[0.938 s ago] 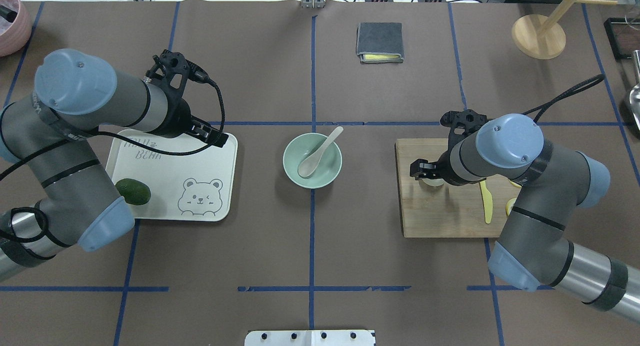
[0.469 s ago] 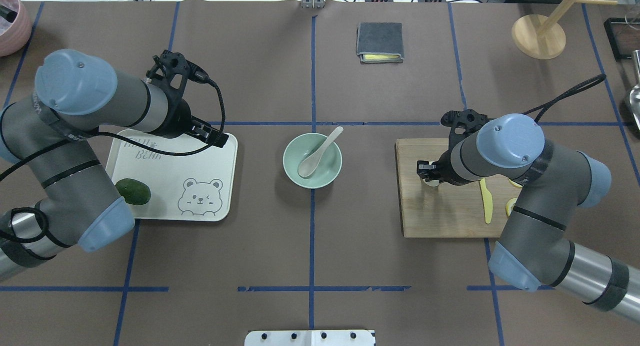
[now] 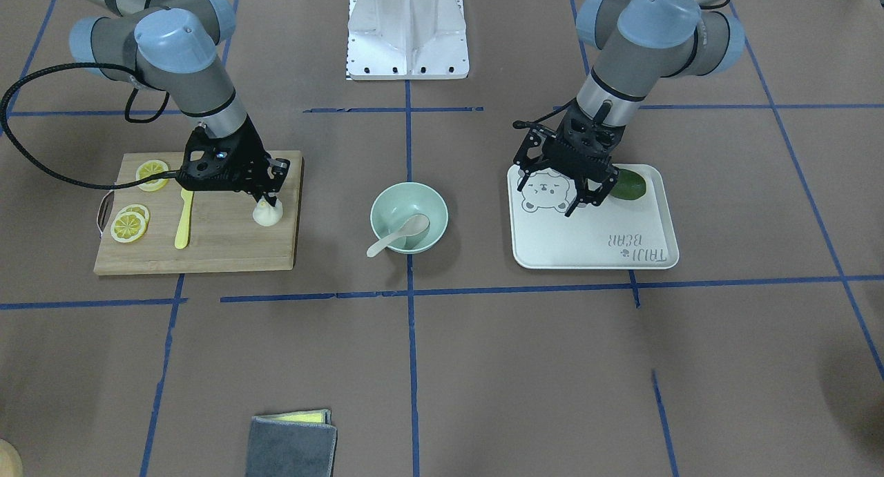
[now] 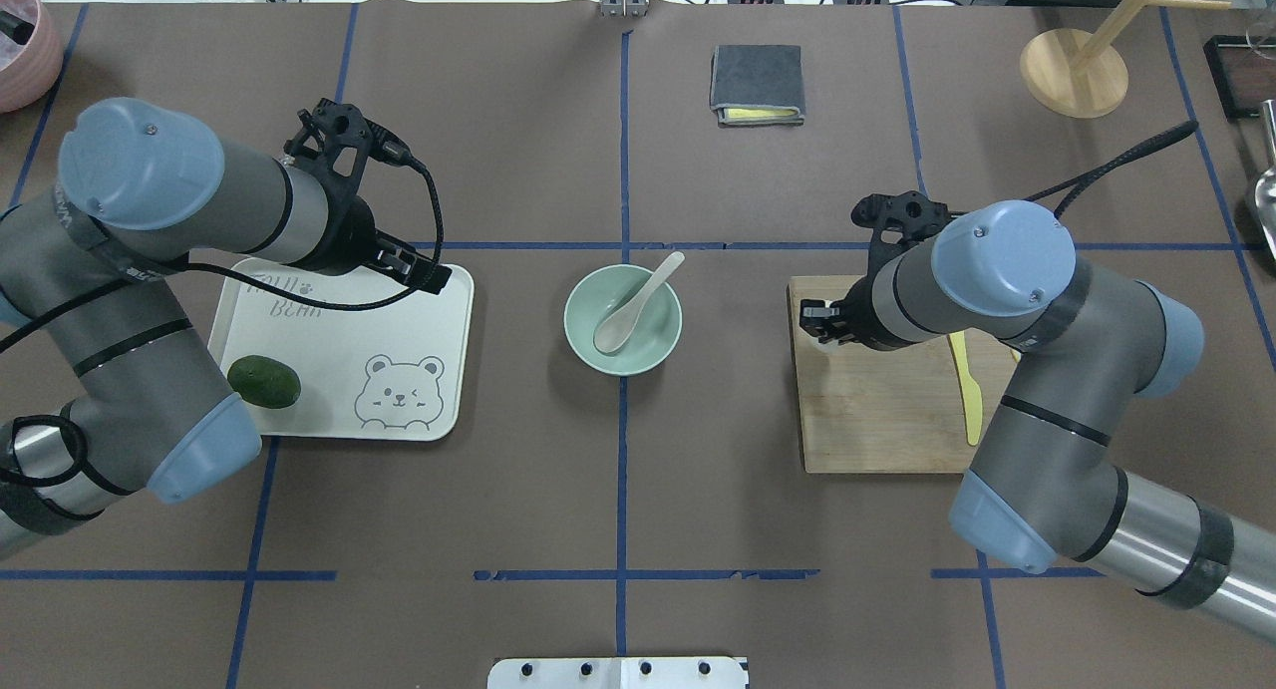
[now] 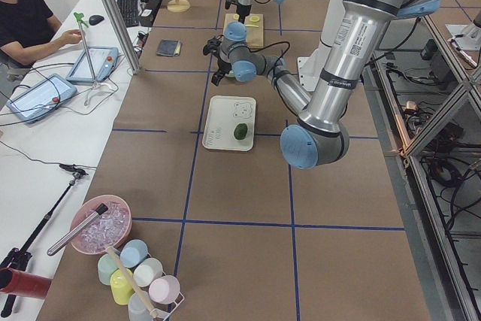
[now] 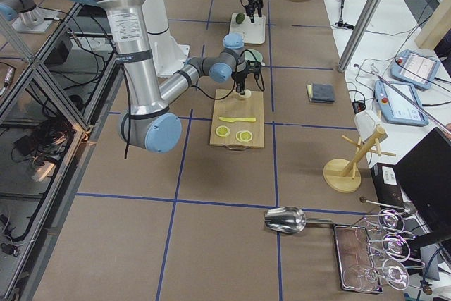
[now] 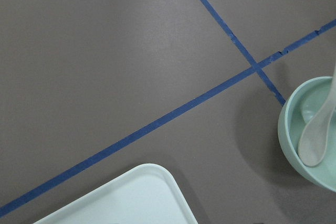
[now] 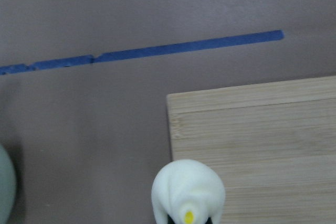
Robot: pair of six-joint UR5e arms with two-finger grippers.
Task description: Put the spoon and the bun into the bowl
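Observation:
The mint-green bowl [image 4: 582,342] stands at the table's centre; it also shows in the front view [image 3: 387,199] and the left wrist view [image 7: 292,136]. The beige spoon [image 4: 638,298] lies in it, scoop down, handle over the rim [image 3: 395,237]. My right gripper [image 4: 820,323] is shut on the white bun [image 3: 267,213], which hangs just above the corner of the wooden board [image 4: 877,430] nearest the bowl. The bun fills the bottom of the right wrist view [image 8: 188,187]. My left gripper [image 3: 585,203] is open and empty above the white bear tray [image 4: 439,410].
A green avocado [image 4: 264,382] lies on the tray. A yellow knife [image 4: 967,390] and lemon slices [image 3: 129,225] lie on the board. A folded grey cloth [image 4: 758,84] and a wooden stand [image 4: 1075,71] are at the far side.
My right gripper has moved with the bun across the board toward the bowl and a little farther from the robot. My left arm has barely shifted.

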